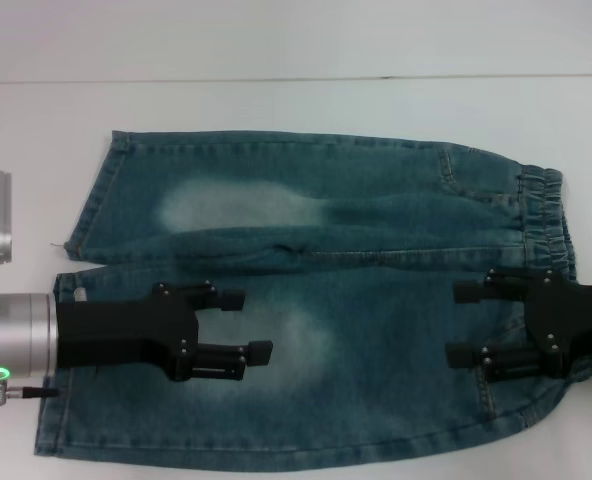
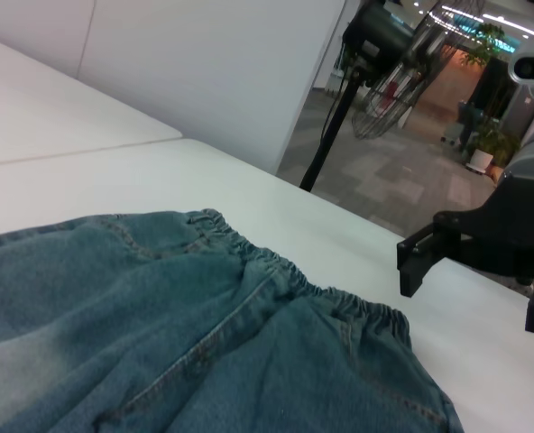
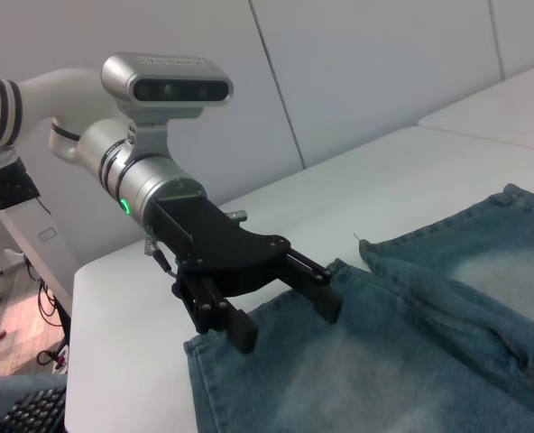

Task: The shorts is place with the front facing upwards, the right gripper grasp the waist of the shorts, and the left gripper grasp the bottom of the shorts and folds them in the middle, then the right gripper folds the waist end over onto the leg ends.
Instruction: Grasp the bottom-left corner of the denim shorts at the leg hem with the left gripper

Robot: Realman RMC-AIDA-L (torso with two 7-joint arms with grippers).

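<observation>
The denim shorts (image 1: 316, 300) lie flat on the white table (image 1: 296, 100), front up, with the elastic waist (image 1: 546, 225) toward the robot's right and the leg hems (image 1: 76, 300) toward its left. Taking the shorts as the landmark, the left gripper (image 1: 246, 325) hangs over the nearer leg, a little in from its hem, fingers spread and pointing toward the waist. The right gripper (image 1: 463, 322) hangs over the nearer half of the waist end, fingers also spread and pointing toward the legs. Neither one is pinching cloth.

The main risk, as it looks from here, is where the fingers would land. Both grippers sit inward of the edges they are meant to take, so a straight drop would likely bunch mid-panel denim instead of catching the hem and waistband. A grip through only the top layer would let the layer beneath slide, giving a crooked fold. If the two arms lift unevenly, the stiff cloth may twist or drag across the table.

The nearest corner of the waist is covered by the right gripper's body. The head view does not show how far either gripper is above the cloth. The left wrist view shows the waist and the other gripper, not its own fingers.
</observation>
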